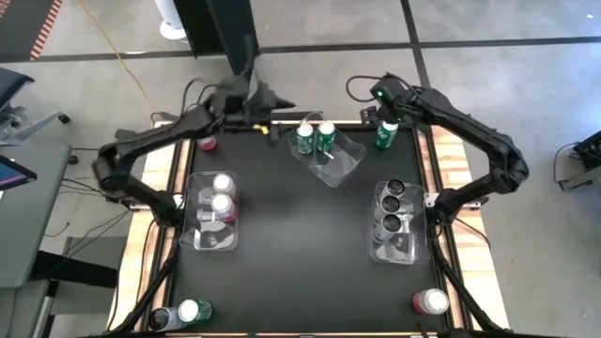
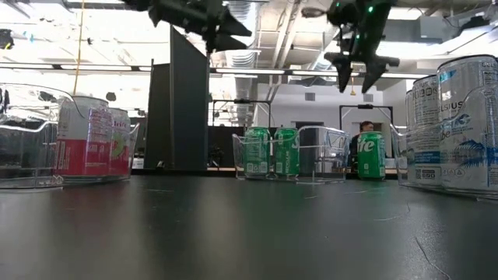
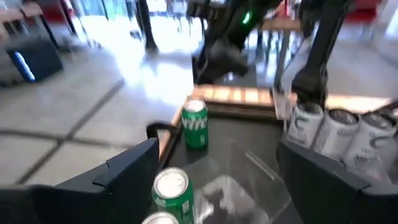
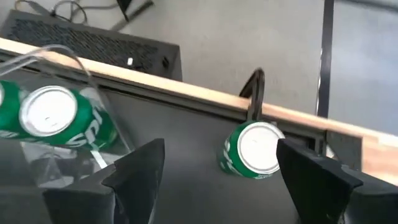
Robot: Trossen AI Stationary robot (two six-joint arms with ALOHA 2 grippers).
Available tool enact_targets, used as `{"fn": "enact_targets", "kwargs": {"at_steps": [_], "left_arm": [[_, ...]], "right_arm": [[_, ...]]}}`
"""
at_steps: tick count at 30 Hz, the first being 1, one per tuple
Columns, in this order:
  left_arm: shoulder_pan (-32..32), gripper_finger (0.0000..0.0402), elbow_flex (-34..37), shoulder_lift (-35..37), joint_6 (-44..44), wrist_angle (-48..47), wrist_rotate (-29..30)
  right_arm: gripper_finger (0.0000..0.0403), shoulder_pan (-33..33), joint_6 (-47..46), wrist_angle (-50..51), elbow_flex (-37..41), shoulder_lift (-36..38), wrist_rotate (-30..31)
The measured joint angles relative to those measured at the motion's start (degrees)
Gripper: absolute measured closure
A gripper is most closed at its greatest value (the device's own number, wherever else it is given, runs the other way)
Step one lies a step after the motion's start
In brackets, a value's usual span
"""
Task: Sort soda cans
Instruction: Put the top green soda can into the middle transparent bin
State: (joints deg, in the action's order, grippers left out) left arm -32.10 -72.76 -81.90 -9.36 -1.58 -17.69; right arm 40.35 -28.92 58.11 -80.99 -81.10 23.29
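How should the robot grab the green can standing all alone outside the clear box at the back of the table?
Probably from straight above: the lone green can stands upright, with the open right gripper over it. Close the fingers on its round sides, just under the silver top. The clear bin sits apart, leaving room.

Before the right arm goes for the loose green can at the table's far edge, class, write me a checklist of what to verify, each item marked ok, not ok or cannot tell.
1. Right gripper open above the loose green can: ok.
2. Can upright, silver top up: ok.
3. Can stands clear of the middle bin, with room for the fingers: ok.
4. Middle bin holds two green cans with space for another: ok.
5. Left gripper, open, out of the right arm's way: cannot tell; it hangs near the same bin.
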Motion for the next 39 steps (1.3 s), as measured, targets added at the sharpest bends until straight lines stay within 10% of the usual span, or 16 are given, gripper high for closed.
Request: {"fn": "enact_targets", "kwargs": {"at_steps": [23, 39], "left_arm": [[14.74, 0.0086, 54.09, 18.48, 8.13, 50.0, -2.07], [18.63, 0.0086, 64.67, 28.83, 6.51, 53.39, -10.92]], "right_arm": [[0.0004, 7.13, -18.89, 4.99, 0.02, -15.42, -4.03], [0.0003, 7.09, -34.44, 8.9, 0.02, -15.7, 2.62]]}}
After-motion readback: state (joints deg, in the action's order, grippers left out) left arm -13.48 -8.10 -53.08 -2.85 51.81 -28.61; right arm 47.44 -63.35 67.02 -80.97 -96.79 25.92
